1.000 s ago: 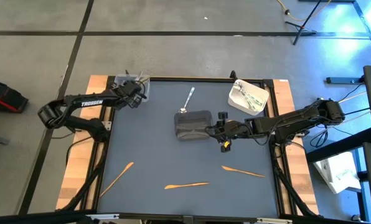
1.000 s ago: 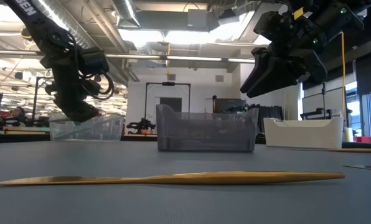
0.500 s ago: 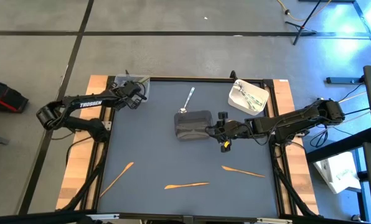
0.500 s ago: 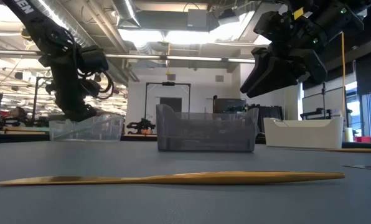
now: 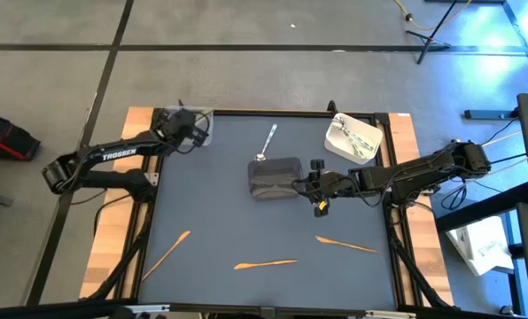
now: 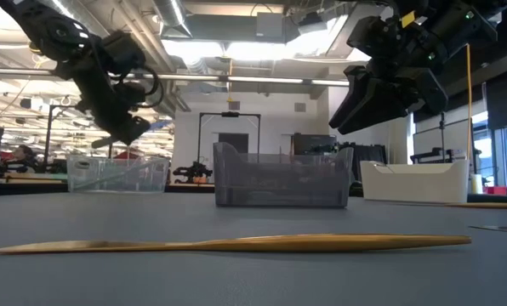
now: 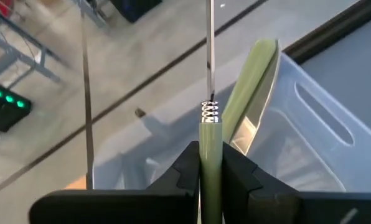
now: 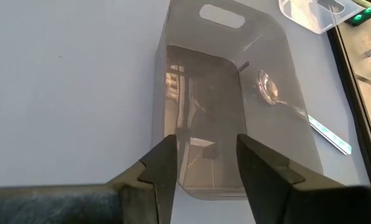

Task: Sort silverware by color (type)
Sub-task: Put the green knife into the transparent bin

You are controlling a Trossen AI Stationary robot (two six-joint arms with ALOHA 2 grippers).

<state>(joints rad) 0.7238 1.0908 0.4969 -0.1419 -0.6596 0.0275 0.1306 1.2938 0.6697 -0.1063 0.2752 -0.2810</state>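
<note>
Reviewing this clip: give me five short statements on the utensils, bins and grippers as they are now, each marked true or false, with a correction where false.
1. The left gripper is shut on an olive-green utensil. True.
2. The right gripper holds a spoon. False: its jaws stand open and empty over the dark grey bin.
3. Three orange utensils lie on the table's near half. True: one at the left, one in the middle, one at the right.
4. The silver spoon lies inside the dark grey bin. False: it lies on the table just beyond that bin.
5. The white bin sits at the table's far left corner. False: it sits at the far right; the clear bin is at the far left.
</note>
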